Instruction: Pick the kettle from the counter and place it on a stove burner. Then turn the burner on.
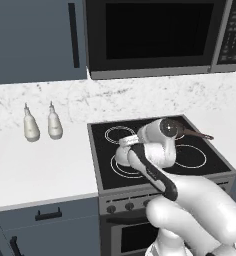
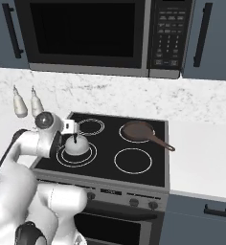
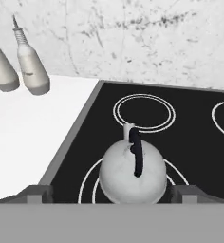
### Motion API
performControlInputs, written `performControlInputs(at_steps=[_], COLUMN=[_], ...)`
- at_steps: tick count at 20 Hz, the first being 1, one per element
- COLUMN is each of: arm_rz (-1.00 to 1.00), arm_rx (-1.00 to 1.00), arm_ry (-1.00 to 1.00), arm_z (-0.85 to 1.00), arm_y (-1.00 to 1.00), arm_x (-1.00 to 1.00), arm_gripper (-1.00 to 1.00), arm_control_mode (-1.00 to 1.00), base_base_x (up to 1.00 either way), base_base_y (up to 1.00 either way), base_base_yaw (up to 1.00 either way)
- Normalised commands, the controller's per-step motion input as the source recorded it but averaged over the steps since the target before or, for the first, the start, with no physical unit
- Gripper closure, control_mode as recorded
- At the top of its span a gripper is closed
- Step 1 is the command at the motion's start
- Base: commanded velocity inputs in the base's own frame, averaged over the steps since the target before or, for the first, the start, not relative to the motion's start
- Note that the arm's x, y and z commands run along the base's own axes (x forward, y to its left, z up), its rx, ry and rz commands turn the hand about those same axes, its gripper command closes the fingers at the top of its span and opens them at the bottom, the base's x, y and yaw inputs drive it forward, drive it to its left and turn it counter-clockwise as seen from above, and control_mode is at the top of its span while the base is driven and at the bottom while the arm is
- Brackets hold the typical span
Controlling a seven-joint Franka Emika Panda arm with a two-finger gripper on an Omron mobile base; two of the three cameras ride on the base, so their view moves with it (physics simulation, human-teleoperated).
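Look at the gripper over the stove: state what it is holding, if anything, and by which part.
Nothing is held. The gripper is open, its fingers spread on either side of the kettle, clear of its black handle. The kettle sits on the stove burner.

The robot arm (image 1: 190,210) is big, round and shiny white like smooth tubes joined together, with dark grey rings and a black band at its joints, a round dark cap on one joint, and a small gripper (image 3: 112,195) with two little grey finger tips (image 3: 35,194).
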Motion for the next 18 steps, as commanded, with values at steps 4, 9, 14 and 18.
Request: performControlInputs(at_steps=[4, 9, 14, 18], arm_rz=[-0.01, -0.09, -0.13, -0.11], arm_rx=[-0.07, -0.23, -0.35, -0.03], arm_ry=[-0.32, -0.3, -0.24, -0.22], arm_z=[0.1, -0.11, -0.8, -1.0], arm_y=[0.46, 0.91, 0.98, 0.41], arm_x=[-1.0, -1.0, -1.0, -1.0], arm_gripper=[-1.0, -1.0, -1.0, -1.0], arm_control_mode=[-1.0, -1.0, -1.0, -1.0], base_base_x=[0.0, 0.0, 0.0, 0.0], base_base_y=[0.0, 0.0, 0.0, 0.0], base_base_yaw=[0.0, 0.0, 0.0, 0.0])
